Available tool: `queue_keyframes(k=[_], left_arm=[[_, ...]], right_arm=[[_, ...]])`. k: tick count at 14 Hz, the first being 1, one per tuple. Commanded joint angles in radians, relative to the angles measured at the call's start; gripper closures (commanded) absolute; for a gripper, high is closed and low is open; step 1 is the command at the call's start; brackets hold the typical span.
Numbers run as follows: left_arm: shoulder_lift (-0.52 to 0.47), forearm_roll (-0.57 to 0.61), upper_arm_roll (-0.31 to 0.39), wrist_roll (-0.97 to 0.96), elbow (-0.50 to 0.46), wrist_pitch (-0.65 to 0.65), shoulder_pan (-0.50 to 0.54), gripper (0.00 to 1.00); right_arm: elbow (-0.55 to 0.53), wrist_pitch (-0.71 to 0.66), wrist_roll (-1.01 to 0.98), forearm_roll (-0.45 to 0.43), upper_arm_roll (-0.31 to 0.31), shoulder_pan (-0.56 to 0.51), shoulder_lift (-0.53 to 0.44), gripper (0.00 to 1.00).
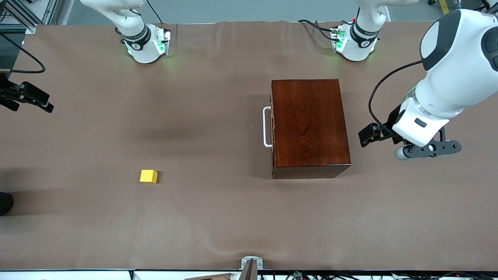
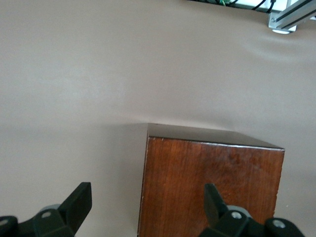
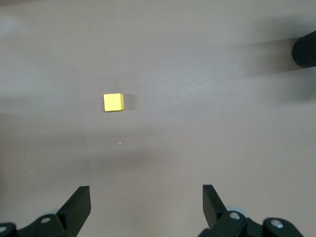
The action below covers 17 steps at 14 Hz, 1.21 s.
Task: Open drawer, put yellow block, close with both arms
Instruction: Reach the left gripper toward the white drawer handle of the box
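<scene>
The dark reddish-brown wooden box stands toward the left arm's end of the table. Its drawer is shut, and the white bar handle faces the right arm's end. The yellow block lies alone on the brown mat, nearer to the front camera than the box; the right wrist view shows the yellow block too. My left gripper hangs open beside the box's end away from the handle. In its wrist view the left gripper straddles an edge of the box. My right gripper hovers open and empty over the mat's right-arm end, right gripper well short of the block.
A dark round object sits at the mat's edge by the right arm's end, also seen as a dark round object. A metal bracket and cables line the table edge nearest the front camera. Wide bare mat separates block and box.
</scene>
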Motion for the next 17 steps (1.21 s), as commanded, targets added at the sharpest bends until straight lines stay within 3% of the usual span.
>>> queue_keyframes(k=[1, 14, 17], left_arm=[[0.028, 0.03, 0.006, -0.046, 0.044, 0.021, -0.03, 0.0], [0.14, 0.031, 0.011, -0.344, 0.084, 0.248, -0.126, 0.0], [0.175, 0.033, 0.047, -0.443, 0.088, 0.326, -0.189, 0.0]], right_arm=[[0.015, -0.004, 0.007, -0.012, 0.005, -0.001, 0.005, 0.0], [0.015, -0.004, 0.007, -0.013, 0.005, 0.0, 0.007, 0.0], [0.015, -0.004, 0.007, -0.012, 0.005, 0.0, 0.007, 0.0]])
